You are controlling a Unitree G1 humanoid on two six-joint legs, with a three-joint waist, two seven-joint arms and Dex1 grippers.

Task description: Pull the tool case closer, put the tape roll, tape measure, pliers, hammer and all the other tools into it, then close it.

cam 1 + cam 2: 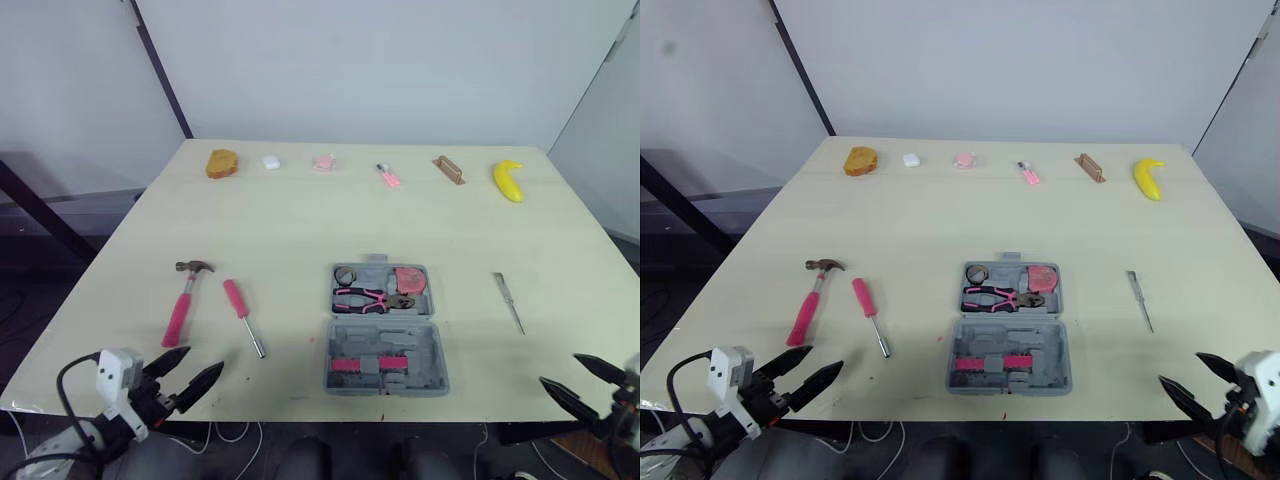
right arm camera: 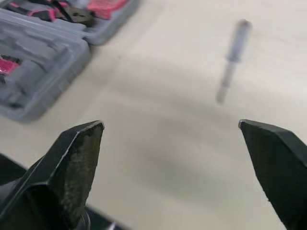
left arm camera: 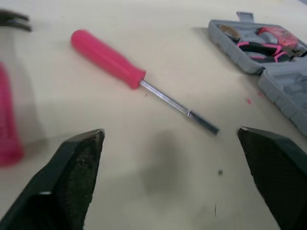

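Left gripper [image 1: 203, 362] and right gripper [image 1: 560, 369] gape wide, empty; tool case [image 1: 430, 345] lies open.

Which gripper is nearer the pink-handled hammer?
Left. The left gripper is open close to the handle end of the pink-handled hammer; the right gripper is open to the right of the grey plastic tool case.
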